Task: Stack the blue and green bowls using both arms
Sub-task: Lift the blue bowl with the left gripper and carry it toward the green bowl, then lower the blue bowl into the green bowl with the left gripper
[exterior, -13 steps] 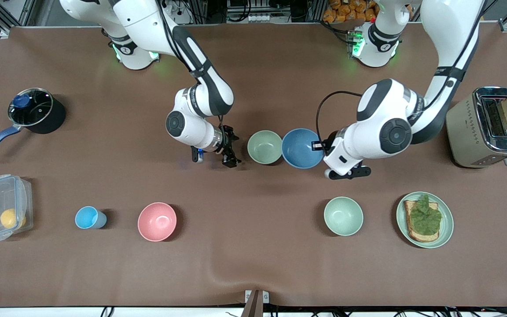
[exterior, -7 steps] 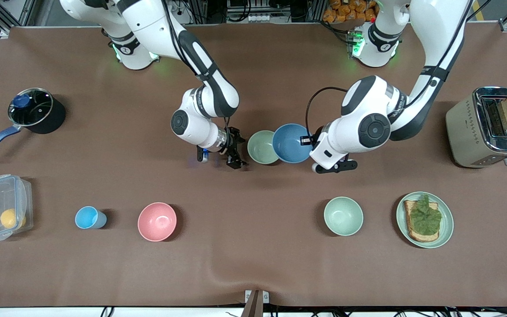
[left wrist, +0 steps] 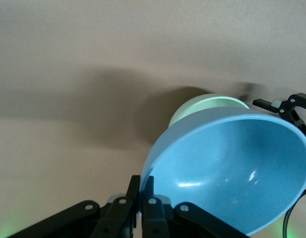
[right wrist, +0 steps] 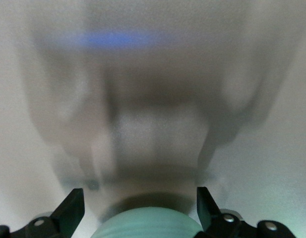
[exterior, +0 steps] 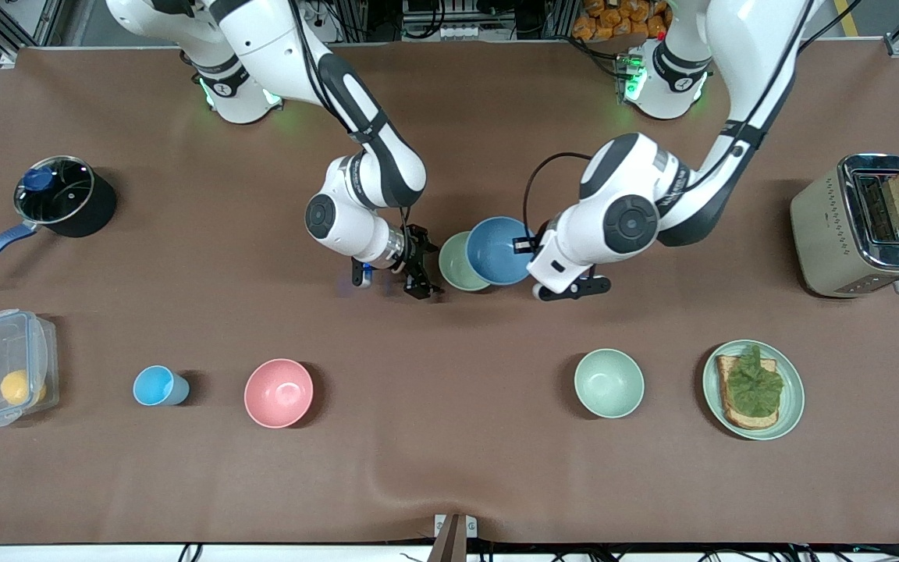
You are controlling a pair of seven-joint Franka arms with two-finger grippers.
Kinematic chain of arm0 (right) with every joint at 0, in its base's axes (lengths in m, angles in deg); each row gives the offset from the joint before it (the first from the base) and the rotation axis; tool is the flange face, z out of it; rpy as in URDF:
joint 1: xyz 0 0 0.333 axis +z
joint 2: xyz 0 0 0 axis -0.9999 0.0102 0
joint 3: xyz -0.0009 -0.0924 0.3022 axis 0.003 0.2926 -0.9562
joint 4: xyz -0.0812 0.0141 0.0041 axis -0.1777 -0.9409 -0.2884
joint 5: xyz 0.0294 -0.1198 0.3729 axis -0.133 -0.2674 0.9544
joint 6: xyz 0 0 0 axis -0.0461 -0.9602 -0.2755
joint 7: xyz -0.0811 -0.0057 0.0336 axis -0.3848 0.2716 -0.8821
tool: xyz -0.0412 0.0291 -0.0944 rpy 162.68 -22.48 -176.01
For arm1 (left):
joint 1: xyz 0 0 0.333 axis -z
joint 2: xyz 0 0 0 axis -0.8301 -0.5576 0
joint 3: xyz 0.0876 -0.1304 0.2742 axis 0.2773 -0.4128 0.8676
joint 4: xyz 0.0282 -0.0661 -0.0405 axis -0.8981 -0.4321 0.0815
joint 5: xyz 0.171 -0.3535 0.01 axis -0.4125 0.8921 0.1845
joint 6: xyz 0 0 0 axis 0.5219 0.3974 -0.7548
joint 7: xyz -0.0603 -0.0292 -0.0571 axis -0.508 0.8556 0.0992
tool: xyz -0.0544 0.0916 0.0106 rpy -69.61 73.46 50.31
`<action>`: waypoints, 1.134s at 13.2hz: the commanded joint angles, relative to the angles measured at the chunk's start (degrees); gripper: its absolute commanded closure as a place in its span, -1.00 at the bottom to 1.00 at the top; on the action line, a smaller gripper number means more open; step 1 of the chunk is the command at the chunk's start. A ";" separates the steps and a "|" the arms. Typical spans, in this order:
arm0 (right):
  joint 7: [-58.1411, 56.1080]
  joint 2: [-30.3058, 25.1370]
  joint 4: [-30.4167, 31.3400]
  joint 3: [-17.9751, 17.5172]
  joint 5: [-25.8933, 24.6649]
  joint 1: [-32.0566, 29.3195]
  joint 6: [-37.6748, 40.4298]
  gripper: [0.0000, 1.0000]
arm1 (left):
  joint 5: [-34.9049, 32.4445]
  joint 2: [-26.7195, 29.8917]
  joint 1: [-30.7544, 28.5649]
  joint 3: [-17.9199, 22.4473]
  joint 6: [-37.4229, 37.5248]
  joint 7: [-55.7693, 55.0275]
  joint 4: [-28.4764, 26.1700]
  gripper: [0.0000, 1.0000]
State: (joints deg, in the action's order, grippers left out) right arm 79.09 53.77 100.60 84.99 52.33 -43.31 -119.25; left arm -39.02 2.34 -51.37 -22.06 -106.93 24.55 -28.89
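Observation:
The blue bowl point(exterior: 496, 251) hangs tilted in my left gripper point(exterior: 532, 248), which is shut on its rim; in the left wrist view the fingers point(left wrist: 142, 187) pinch the rim of the blue bowl point(left wrist: 232, 168). It hangs partly over the sage green bowl point(exterior: 453, 264), which stands on the table and also shows in the left wrist view point(left wrist: 205, 105). My right gripper point(exterior: 421, 273) is open, low beside the green bowl on the right arm's side. In the right wrist view the green bowl point(right wrist: 150, 224) lies between the spread fingers of my right gripper point(right wrist: 139, 194).
Nearer the front camera stand a mint bowl point(exterior: 609, 382), a plate with toast and lettuce point(exterior: 793, 394), a pink bowl point(exterior: 278, 393), a light-blue cup point(exterior: 157, 385) and a plastic container point(exterior: 3, 367). A toaster point(exterior: 863, 225) and a pot point(exterior: 59, 199) sit at the table's ends.
My left gripper has carried the blue bowl toward the right arm's end, so it now overlaps the green bowl. My right gripper has edged closer to the green bowl.

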 commanded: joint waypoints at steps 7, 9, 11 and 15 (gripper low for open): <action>-1.81 0.69 -0.97 -0.10 1.97 0.21 -0.38 -1.00 | -3.76 -6.96 4.30 0.20 -8.38 -5.98 0.06 1.00; -1.81 0.69 -0.97 -0.01 1.97 0.21 -0.38 -1.00 | -3.76 -8.02 4.66 0.29 -9.44 -5.98 0.06 1.00; -2.59 0.60 -0.97 -0.01 1.97 0.21 -0.30 -1.00 | -3.76 -8.90 4.66 0.29 -9.80 -6.07 0.06 1.00; -2.77 0.60 -0.88 -0.01 1.97 0.12 -0.21 -1.00 | -6.21 -10.92 5.54 0.29 -11.99 -7.99 0.15 1.00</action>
State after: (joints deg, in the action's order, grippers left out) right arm 77.78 53.77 100.50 84.97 52.39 -43.28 -119.25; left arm -42.96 -7.58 -47.00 -21.84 -117.60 19.75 -29.37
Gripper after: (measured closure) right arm 0.000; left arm 0.952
